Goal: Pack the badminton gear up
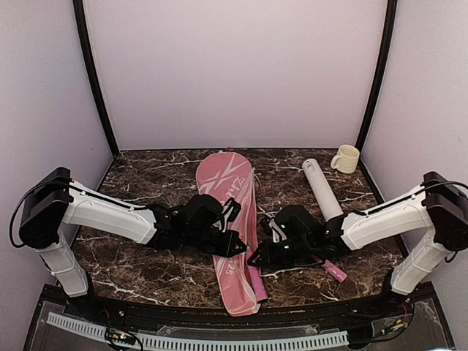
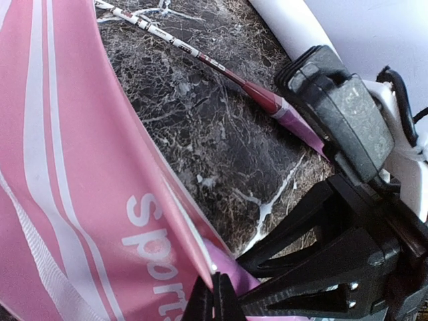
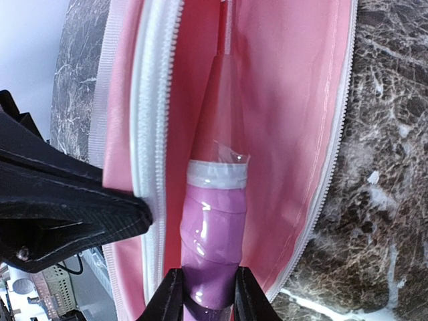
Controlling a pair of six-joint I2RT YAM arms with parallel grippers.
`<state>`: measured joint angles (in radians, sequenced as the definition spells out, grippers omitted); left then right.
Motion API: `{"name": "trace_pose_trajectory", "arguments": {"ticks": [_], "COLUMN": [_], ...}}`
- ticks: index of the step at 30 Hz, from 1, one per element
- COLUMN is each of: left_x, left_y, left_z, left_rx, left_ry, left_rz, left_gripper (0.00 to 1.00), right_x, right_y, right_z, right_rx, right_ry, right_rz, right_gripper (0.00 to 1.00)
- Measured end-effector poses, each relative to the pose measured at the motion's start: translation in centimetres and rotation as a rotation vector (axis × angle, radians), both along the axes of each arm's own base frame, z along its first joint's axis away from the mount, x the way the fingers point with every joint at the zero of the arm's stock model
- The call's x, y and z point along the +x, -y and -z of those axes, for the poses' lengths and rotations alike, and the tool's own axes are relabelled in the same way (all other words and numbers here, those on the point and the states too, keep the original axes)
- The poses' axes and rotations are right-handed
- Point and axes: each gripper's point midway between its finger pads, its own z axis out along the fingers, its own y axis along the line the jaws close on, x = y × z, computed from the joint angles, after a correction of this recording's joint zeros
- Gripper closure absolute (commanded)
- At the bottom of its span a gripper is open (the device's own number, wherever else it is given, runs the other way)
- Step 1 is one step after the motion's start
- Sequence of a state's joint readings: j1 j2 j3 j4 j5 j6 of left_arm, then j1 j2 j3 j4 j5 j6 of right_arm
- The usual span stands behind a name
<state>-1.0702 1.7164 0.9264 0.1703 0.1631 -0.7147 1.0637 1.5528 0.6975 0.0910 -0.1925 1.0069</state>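
The pink lettered racquet cover (image 1: 228,212) lies lengthwise at the table's middle, its right side unzipped. My left gripper (image 1: 234,243) is shut on the cover's edge (image 2: 212,271) and holds it up. My right gripper (image 3: 207,294) is shut on the pink handle (image 3: 210,227) of a racquet that reaches into the open cover (image 3: 294,100); its head is hidden inside. A second racquet lies on the table under my right arm, its shaft (image 2: 194,52) and handle (image 1: 335,270) showing. The white tube (image 1: 322,189) lies at the back right. No shuttlecocks are in view.
A cream mug (image 1: 346,159) stands at the back right corner beside the tube. The cover's white zipper (image 3: 157,100) runs next to the left gripper's black finger (image 3: 73,200). Walls close the table on three sides.
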Motion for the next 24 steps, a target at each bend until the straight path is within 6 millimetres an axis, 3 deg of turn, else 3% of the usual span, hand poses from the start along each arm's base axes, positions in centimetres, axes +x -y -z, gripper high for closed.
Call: {"name": "trace_pose_trajectory", "arguments": {"ticks": [9,14,24], "left_x": [0.5,0.7,1.2], "left_y": [0.4,0.6,0.5], "left_z": [-0.7,-1.1,-2.6], "left_rx": [-0.039,-0.058,-0.091], "left_ry": [0.009,0.014,0.034], "left_rz": [-0.003,0.000,-0.011], "left_gripper": [1.00,1.00,1.00], "right_x": [0.7,1.0,1.5], "right_y": [0.1,0.1,-0.7], "right_z": [0.8,2.3,2.4], "right_rx": [-0.025,-0.058,-0.038], "right_ry": [0.011,0.003,0.004], "right_rz": [-0.002,-0.007,-0.018], "right_gripper": [0.78,0.79,0.79]}}
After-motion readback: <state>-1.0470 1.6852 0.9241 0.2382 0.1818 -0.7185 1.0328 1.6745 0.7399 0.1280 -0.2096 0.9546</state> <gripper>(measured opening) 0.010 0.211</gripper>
